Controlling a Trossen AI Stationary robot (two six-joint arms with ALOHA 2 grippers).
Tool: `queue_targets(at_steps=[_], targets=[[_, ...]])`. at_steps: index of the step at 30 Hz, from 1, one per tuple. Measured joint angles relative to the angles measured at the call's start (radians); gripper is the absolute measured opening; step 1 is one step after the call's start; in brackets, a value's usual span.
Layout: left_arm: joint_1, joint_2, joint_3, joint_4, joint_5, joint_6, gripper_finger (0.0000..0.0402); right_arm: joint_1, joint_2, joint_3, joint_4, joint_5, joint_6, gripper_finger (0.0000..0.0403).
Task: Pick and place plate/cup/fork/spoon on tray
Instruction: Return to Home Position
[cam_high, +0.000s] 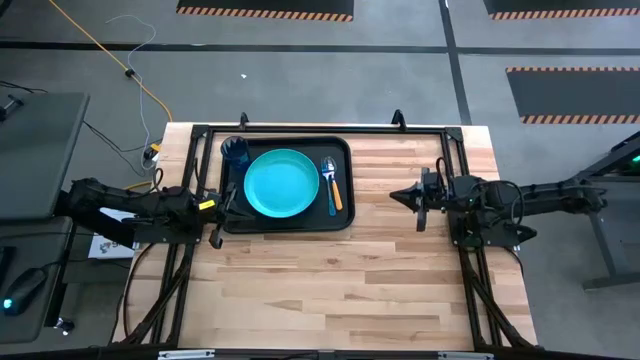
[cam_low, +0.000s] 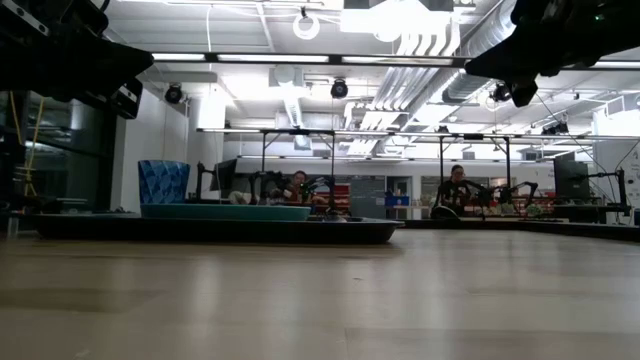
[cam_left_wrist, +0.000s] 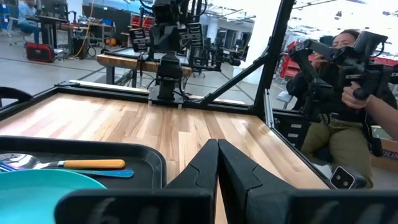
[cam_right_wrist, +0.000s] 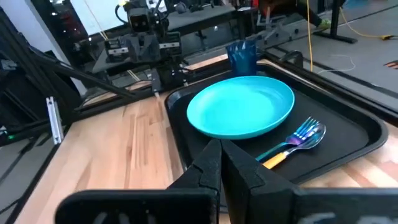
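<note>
Altogether, tray (cam_high: 287, 226): held plate (cam_high: 281, 183), cup (cam_high: 236, 152), fork (cam_high: 327, 172), spoon (cam_high: 335, 190).
Left gripper (cam_high: 226, 212): clenched empty at tray's edge.
Right gripper (cam_high: 397, 194): clenched empty, well apart.

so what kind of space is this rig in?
Likely a robotics lab or workshop floor. The low view shows an open industrial ceiling with exposed ducts, and more arm stations stand behind the wooden table. A seated person handles a control rig beside it, and hazard-striped mats lie on the floor.
</note>
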Motion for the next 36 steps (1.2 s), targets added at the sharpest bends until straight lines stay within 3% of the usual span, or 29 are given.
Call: queue_targets(at_steps=[4,12,26,36], targets=[[0.000,0.000,0.000,0.000,0.000,0.000,0.0000,0.000,-0.028,-0.018,0.008,-0.020,-0.029,0.0000],[0.000,0.000,0.000,0.000,0.000,-0.001,0.0000,0.017,-0.184,-0.211,0.249,-0.012,-0.050,0.0000],[0.000,0.001,0.000,0.000,0.000,-0.001,0.0000,0.020,-0.436,-0.333,0.132,-0.057,-0.112,0.0000],[0.000,0.001,0.000,0.000,0.000,-0.001,0.0000,0.047,-0.512,-0.333,0.031,-0.075,-0.206,0.0000]])
